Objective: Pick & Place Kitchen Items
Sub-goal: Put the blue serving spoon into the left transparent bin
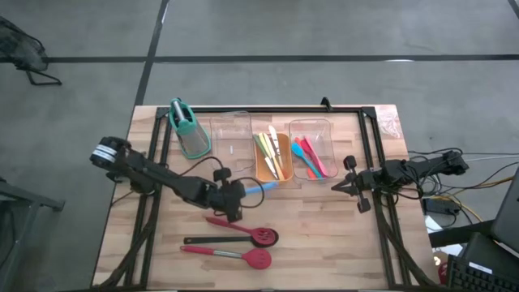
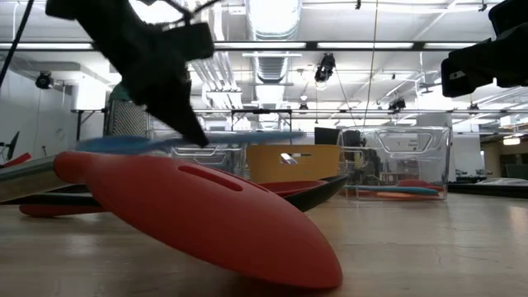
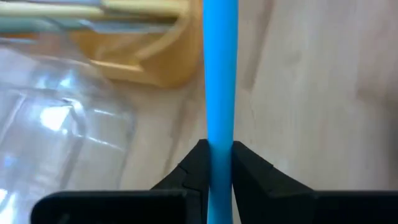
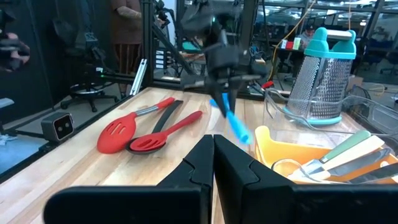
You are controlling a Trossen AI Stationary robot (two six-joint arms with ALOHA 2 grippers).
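Wooden tabletop under you, with a dim lab floor around it. Going left to right: the grater (image 1: 188,128) stands at the back left, then a clear tray (image 1: 230,139), an orange tray (image 1: 273,156) with pale utensils in it, and another clear tray (image 1: 312,146) holding pink and teal ones.

Your left gripper (image 1: 233,197) sits mid-table, just in front of the first clear tray, and its fingers are clamped on the blue spoon (image 1: 259,187). In the left wrist view the blue handle (image 3: 221,93) runs straight out from between the pads. The spoon's long axis points away from the fingers toward the orange tray's near corner, so that tray lies just ahead along the handle line. Looks like the spoon is clear of the wood in the low view.

Two red spoons (image 1: 243,246) lie flat in front of the left gripper, handles pointing left.

Your right gripper (image 1: 350,185) waits at the right edge with fingers together, holding nothing. The left arm is the nearer one for the placing
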